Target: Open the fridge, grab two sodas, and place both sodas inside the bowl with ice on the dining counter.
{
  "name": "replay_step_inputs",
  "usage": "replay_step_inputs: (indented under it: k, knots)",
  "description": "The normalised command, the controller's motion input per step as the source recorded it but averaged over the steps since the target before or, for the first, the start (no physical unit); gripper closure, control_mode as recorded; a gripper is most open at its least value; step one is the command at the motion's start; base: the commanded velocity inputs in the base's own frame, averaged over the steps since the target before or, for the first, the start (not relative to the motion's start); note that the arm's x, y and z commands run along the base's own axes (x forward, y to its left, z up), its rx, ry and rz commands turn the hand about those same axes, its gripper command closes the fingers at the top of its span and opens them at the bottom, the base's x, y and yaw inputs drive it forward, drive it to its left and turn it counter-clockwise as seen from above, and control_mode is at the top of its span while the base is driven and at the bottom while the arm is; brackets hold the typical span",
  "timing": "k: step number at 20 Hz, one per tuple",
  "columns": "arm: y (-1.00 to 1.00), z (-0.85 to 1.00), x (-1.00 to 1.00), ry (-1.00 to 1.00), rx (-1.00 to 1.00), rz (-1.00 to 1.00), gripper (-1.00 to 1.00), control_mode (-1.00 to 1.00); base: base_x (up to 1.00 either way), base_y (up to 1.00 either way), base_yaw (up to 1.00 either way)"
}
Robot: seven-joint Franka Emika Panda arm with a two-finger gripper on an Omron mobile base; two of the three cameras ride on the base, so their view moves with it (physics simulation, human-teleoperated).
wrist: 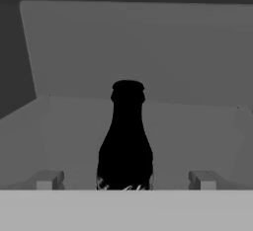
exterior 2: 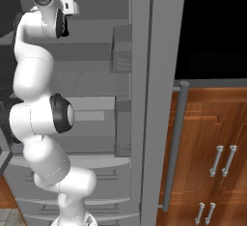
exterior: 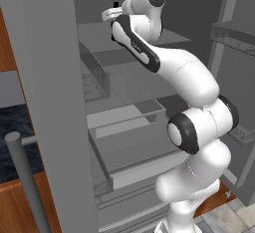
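**Fridge interior – arm at upper shelf, bottle and spread fingers**

Item 1 – fridge [exterior: 45, 77]: grey steel, both doors swung open. In the left base view the left door stands edge-on in the foreground, its long bar handle [exterior: 25, 182] at lower left; in the right base view the right door shows edge-on with its own bar handle [exterior 2: 174, 143]. Grey shelves and drawer fronts [exterior: 134, 170] fill the cavity between them.

Item 2 – cola bottle [wrist: 126, 136]: slim, black, contoured, upright on a grey shelf deep inside the fridge. In the hand view it stands centred, straight ahead of the gripper, with a pale trace of label at its lower edge. The back wall of the compartment rises behind it.

Item 3 – gripper [wrist: 126, 179]: jaws spread wide, holding nothing. Two fingertips [wrist: 47, 179] rise at the bottom of the hand view, one on each side of the bottle, both well clear of it. Whether the bottle lies between the fingers or beyond them cannot be told.

Item 4 – arm [exterior: 194, 127]: white with dark joints, rising from the base and reaching up and forward into the upper part of the fridge.

Item 5 – surroundings: reddish-brown wood cabinets [exterior 2: 212, 148] with metal pulls to the right of the fridge; a dark marbled counter top [exterior: 15, 127] left of the left door.
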Motion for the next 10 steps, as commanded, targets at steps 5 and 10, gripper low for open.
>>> replay_step_inputs:
  k: [5, 10]
  knots:
    - [0.07, -0.11, 0.32, 0.05, 0.00, 0.00, -1.00, -1.00, 0.00, 0.00, 0.00]
    - [0.15, -0.25, 0.16, 0.05, 0.00, 0.00, 1.00, -1.00, 0.00, 0.00, 0.00]
